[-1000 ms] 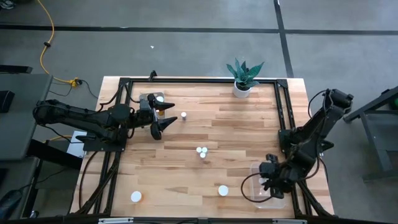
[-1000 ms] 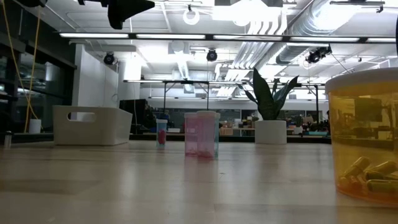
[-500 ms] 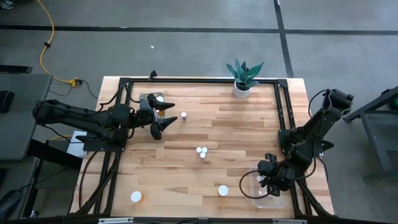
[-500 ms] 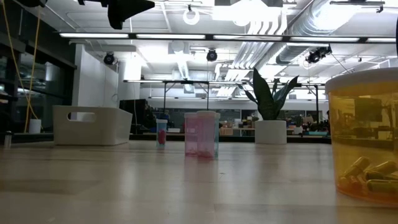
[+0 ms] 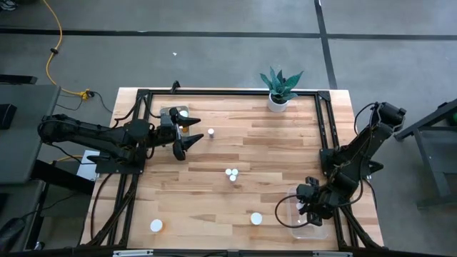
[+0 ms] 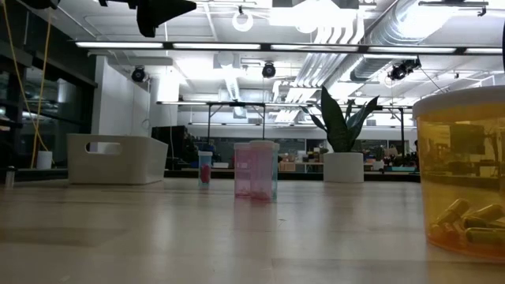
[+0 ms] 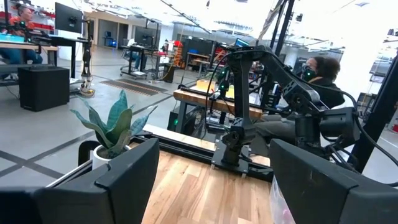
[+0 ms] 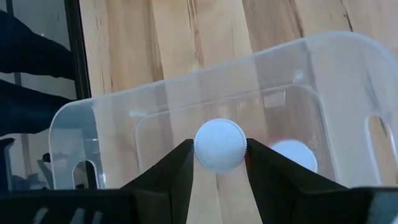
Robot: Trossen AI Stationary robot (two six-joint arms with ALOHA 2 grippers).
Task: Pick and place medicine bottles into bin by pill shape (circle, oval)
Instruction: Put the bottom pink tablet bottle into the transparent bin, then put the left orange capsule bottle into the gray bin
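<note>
Bottle (image 8: 219, 144) pinched upright by its white cap in the right gripper (image 8: 217, 163) — hanging directly over the clear bin (image 8: 74, 118), where another white-capped bottle (image 8: 292, 154) already sits just beside. Straight down looks right. Left gripper (image 5: 187, 136) waits open by the white bin (image 5: 171, 114).

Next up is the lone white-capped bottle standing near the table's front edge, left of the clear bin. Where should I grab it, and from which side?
Take the white-capped bottle by its round cap, coming straight down from above. It stands upright with bare wood all round, so fingers can close across the cap from any direction. The right hand, nearest, is shut on another bottle over the clear plastic bin.
</note>
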